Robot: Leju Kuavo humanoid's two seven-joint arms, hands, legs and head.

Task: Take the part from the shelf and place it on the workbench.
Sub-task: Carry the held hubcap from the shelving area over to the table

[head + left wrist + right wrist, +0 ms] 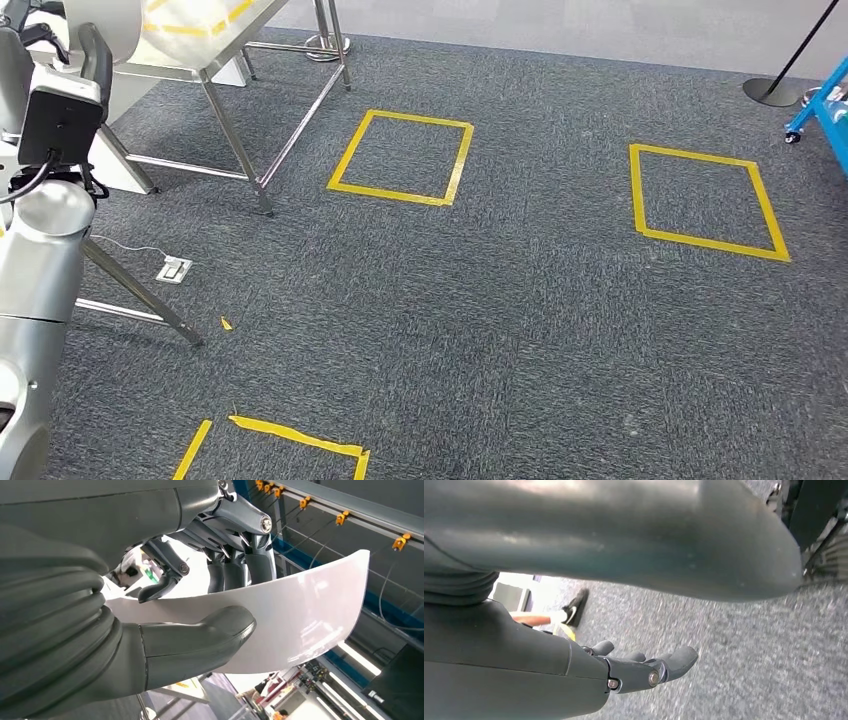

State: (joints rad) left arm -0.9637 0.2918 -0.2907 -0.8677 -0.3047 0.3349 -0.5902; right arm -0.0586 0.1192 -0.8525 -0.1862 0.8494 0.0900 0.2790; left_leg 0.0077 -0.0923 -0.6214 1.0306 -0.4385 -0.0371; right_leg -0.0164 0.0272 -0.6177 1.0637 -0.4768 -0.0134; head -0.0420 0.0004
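Part [300, 615]: thin, curved white panel, probably light, stiff, slippery. Left hand [200, 605] gripped its edge, thumb beneath. Right hand [639, 667] hung empty, fingers loosely apart.

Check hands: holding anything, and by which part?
The left hand holds the white curved part, thumb on one face and fingers on the other, near one end. The right hand holds nothing.

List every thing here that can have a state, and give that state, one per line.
white part: held, off any surface, pinched between thumb and fingers of the left hand.
left hand: gripping the white part.
right hand: holding nothing, fingers loosely extended above the carpet.
workbench: standing on the carpet; visible corner bears yellow tape, the part not yet on it.
yellow tape squares: stuck flat to the carpet.
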